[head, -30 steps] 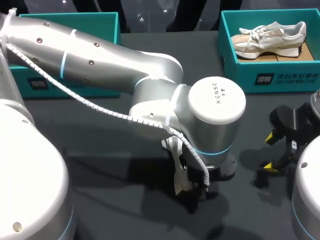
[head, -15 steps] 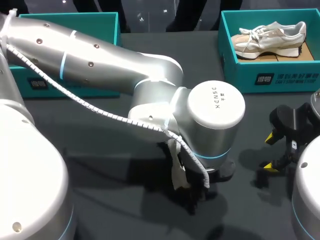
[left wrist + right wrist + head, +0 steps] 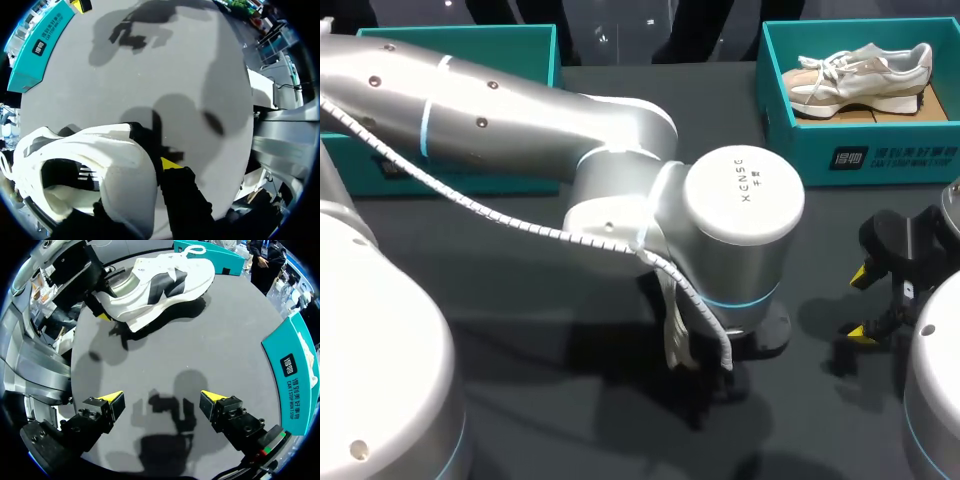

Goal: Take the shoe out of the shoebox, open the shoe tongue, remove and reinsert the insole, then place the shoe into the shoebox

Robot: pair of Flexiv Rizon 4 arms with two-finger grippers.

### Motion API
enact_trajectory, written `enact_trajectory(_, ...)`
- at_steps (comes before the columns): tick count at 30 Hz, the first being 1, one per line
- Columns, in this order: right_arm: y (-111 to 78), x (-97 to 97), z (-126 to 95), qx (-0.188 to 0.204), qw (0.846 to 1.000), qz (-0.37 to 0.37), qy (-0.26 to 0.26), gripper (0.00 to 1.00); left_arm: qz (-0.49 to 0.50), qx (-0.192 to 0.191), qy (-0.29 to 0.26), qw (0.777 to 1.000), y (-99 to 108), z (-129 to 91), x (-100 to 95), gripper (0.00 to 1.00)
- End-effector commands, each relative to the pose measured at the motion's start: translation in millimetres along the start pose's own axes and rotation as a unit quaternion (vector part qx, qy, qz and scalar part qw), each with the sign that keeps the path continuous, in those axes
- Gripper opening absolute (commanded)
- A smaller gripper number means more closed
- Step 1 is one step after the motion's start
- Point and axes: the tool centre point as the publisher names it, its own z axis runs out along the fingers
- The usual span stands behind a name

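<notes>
A white shoe (image 3: 160, 282) with dark side panels is held just above the dark table (image 3: 210, 340), its heel end (image 3: 100, 150) in my left gripper (image 3: 145, 172). One yellow-tipped finger (image 3: 170, 163) presses the outside of the heel collar; the other is hidden inside the shoe. In the head view my left arm's wrist (image 3: 740, 230) covers the shoe except for a white strip (image 3: 675, 335). My right gripper (image 3: 161, 399) stands open and holds nothing, well apart from the shoe, near the table's right side (image 3: 865, 300). The teal shoebox (image 3: 800, 150) sits at the back right.
A second pale shoe (image 3: 865, 70) lies inside the shoebox. Another teal box (image 3: 470, 110) stands at the back left, partly behind my left arm. Bare table stretches between the two grippers.
My left arm's wrist has shifted slightly left, and the white strip of shoe under it moved with it. The right arm has stayed put.
</notes>
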Motion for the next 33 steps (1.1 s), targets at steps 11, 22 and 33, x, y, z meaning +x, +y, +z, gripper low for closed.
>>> enact_trajectory(11, -0.6, 2.1, -0.8, 0.000, 1.000, 0.000, -0.002, 1.00, 0.079, 0.016, 0.014, 0.997, 67.3, -127.0, -52.5, 0.00)
enact_trajectory(22, -0.6, 2.1, -0.8, 0.000, 1.000, 0.000, -0.002, 1.00, 0.077, 0.020, 0.015, 0.997, 72.8, -134.0, -59.4, 0.00)
enact_trajectory(33, -0.6, 2.1, -0.8, 0.000, 1.000, 0.000, -0.002, 1.00, 0.066, 0.035, 0.036, 0.997, 86.8, -134.6, -71.7, 0.00)
